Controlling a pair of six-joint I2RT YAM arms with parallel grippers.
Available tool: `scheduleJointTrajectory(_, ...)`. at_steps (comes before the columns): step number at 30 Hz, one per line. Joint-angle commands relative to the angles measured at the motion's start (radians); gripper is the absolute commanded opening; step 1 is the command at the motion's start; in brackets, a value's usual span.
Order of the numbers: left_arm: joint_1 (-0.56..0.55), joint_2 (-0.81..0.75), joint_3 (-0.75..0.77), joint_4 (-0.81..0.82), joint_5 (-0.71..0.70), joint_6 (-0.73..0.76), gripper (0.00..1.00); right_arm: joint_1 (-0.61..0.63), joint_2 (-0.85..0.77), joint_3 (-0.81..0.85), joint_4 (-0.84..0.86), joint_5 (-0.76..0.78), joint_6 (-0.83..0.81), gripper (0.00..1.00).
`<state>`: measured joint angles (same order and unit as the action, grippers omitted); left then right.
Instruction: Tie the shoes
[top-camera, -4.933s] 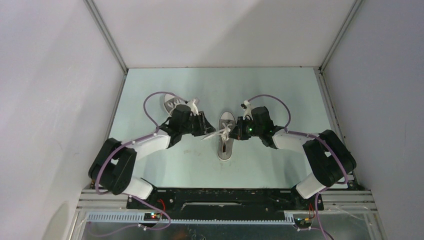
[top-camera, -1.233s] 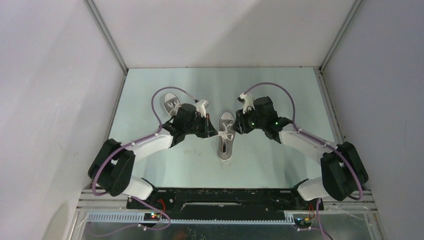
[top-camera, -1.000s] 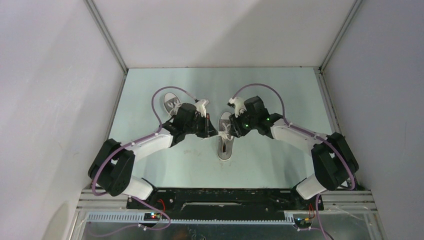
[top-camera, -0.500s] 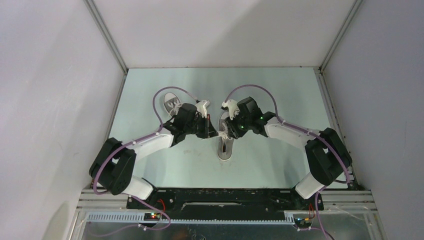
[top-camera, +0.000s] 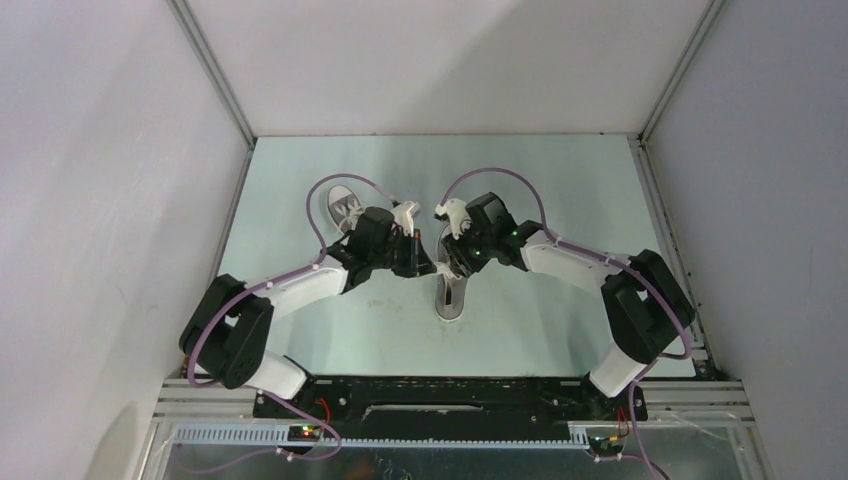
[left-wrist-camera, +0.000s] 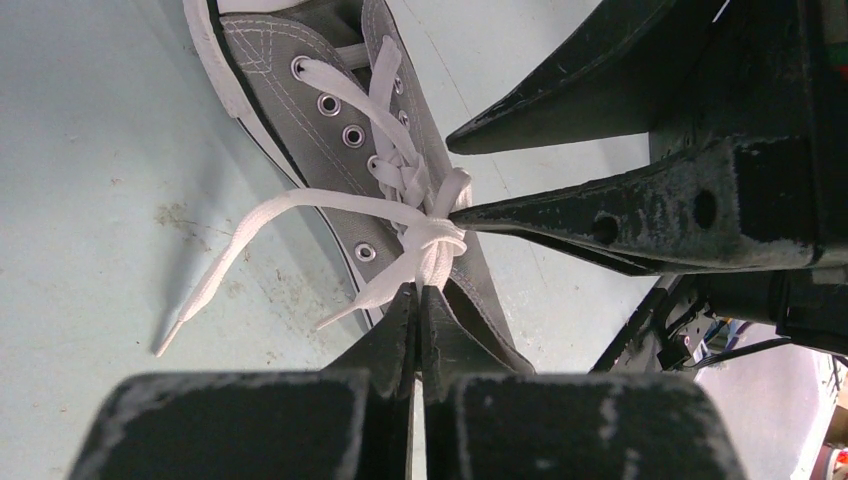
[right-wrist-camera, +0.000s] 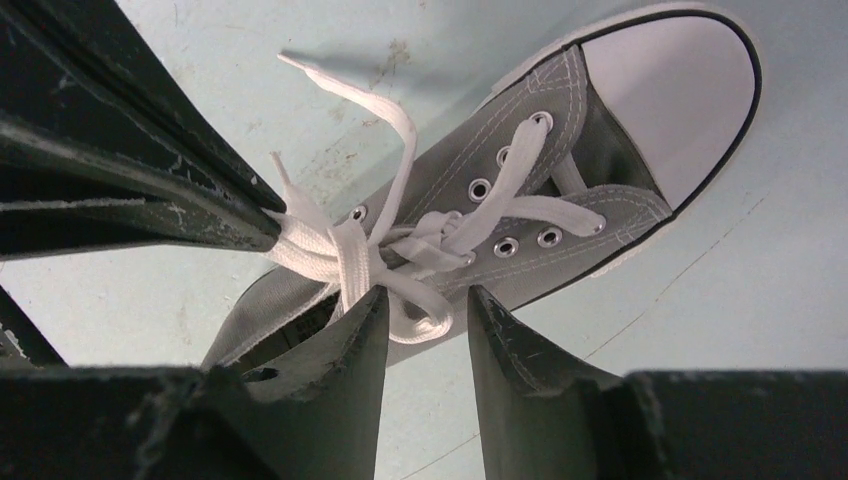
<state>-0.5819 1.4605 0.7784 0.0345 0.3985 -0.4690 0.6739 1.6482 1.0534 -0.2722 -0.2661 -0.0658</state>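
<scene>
Both jaws sit at the knot (left-wrist-camera: 435, 235) of the light shoe (right-wrist-camera: 520, 200): left gripper (left-wrist-camera: 418, 292) clamped on a limp, slick lace (left-wrist-camera: 330, 199), right gripper (right-wrist-camera: 425, 300) parted astride a loop (right-wrist-camera: 415, 300), best pinched near the knot; second shoe (top-camera: 342, 203) lies beyond the left jaws.

One shoe (top-camera: 452, 296) lies on the table (top-camera: 560, 180), right under the tips of both grippers. The left gripper (left-wrist-camera: 418, 296) is at its left side and the right gripper (right-wrist-camera: 425, 300) is at its right side. Their tips nearly meet over the knot (left-wrist-camera: 432, 236) in the laces (right-wrist-camera: 520, 180). The knot sits just in front of the left gripper, and the laces go in between its tips. A loop of the knot lies between the right gripper's two fingers (right-wrist-camera: 340, 350). A loose lace end (left-wrist-camera: 215, 285) lies on the table beside the shoe, on the left gripper's side. The other shoe (top-camera: 343, 205) lies behind the left gripper, well apart from the right gripper.
</scene>
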Motion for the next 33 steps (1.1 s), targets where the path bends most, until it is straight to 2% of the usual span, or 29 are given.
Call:
scheduleJointTrajectory(1,0.007,0.004,0.044,0.004,0.02,0.022,0.0,0.013,0.033,0.061,-0.009,0.015,-0.036,0.37)
scheduleJointTrajectory(6,0.007,0.012,0.048,0.004,0.024,0.021,0.0,0.023,0.04,0.065,-0.006,0.005,-0.054,0.4)
scheduleJointTrajectory(13,0.008,0.014,0.056,-0.005,0.023,0.026,0.0,0.031,0.025,0.065,0.002,0.057,-0.068,0.52)
scheduleJointTrajectory(16,0.009,0.012,0.055,-0.006,0.024,0.027,0.0,0.03,0.02,0.064,0.01,0.057,-0.077,0.51)
scheduleJointTrajectory(26,0.013,0.02,0.053,0.002,0.036,0.026,0.0,0.033,0.036,0.079,0.008,0.008,-0.098,0.34)
scheduleJointTrajectory(28,0.014,0.018,0.053,-0.001,0.036,0.027,0.0,0.033,0.03,0.08,0.003,0.012,-0.096,0.29)
scheduleJointTrajectory(31,0.015,0.014,0.052,-0.002,0.036,0.027,0.0,0.035,0.014,0.079,-0.013,0.017,-0.086,0.11)
scheduleJointTrajectory(33,0.014,0.012,0.049,-0.002,0.032,0.029,0.0,0.035,0.005,0.077,-0.024,0.014,-0.076,0.03)
